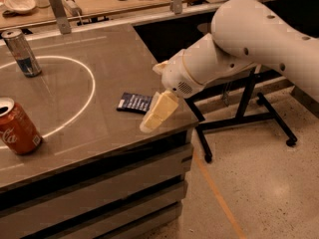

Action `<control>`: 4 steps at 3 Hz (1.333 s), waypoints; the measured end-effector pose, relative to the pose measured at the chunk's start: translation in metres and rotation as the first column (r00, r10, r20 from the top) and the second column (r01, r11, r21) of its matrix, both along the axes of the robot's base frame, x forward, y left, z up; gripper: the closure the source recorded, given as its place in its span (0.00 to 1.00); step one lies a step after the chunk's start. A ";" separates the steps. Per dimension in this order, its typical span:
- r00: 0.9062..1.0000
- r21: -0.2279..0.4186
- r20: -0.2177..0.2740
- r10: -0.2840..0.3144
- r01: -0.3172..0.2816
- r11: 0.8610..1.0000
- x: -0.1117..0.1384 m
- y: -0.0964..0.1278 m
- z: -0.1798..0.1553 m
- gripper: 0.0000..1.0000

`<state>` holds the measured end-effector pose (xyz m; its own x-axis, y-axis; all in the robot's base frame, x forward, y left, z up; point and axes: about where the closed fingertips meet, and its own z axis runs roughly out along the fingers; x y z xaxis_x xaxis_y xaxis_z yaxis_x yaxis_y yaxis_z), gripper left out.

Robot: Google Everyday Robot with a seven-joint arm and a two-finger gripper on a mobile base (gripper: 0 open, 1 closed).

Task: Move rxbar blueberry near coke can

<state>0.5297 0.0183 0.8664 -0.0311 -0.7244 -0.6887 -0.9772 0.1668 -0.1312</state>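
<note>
The rxbar blueberry (pixel 134 102), a flat dark navy wrapper with white lettering, lies on the table near its right edge. The coke can (pixel 17 128), red with a silver top, stands upright at the table's front left, well apart from the bar. My gripper (pixel 155 114) hangs from the white arm just right of and slightly in front of the bar, its cream fingers pointing down-left, low over the tabletop. It holds nothing.
A taller slim silver-and-blue can (pixel 21 53) stands at the back left. A white circle line (pixel 88 96) is drawn on the grey table (pixel 99 49). A black stand (pixel 249 113) is on the floor at right. A counter with clutter lies behind.
</note>
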 end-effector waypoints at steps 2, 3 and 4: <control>1.000 0.027 -0.019 -0.021 0.021 0.999 0.003 0.004 -0.002 0.00; 0.997 0.053 -0.027 -0.074 0.075 0.996 0.013 0.005 -0.007 0.00; 0.996 0.068 -0.024 -0.089 0.090 0.994 0.019 0.007 -0.012 0.00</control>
